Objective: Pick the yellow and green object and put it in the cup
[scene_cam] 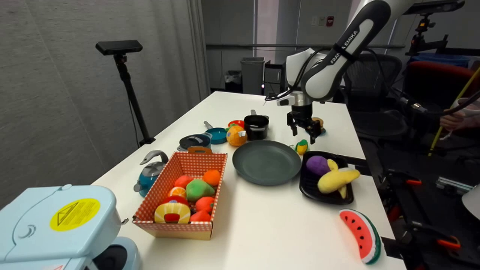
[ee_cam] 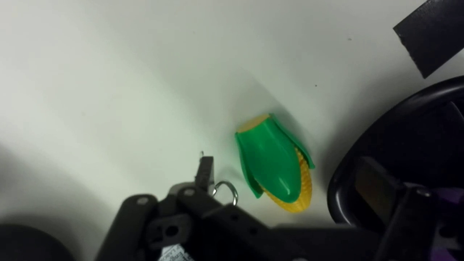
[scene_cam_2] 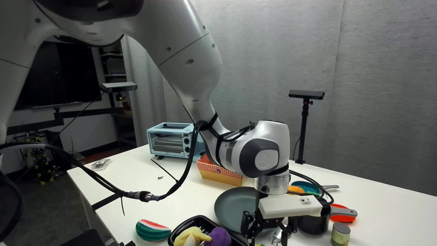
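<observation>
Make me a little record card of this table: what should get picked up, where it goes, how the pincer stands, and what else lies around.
To pick up: toy corn, green husk, yellow kernels
Its place: lying on the white table, beside the black tray
Goes into: black cup
Grip: pincer open above the toy corn, holding nothing
In the black tray: plush banana, purple toy
Also around: gray round plate, checked basket of toy fruit, toy watermelon slice
Progress: toy corn not yet lifted

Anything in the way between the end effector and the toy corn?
Nothing visible stands between the open end effector and the toy corn; in the wrist view, though, a metal ring is close on one side and the black tray on the other.
</observation>
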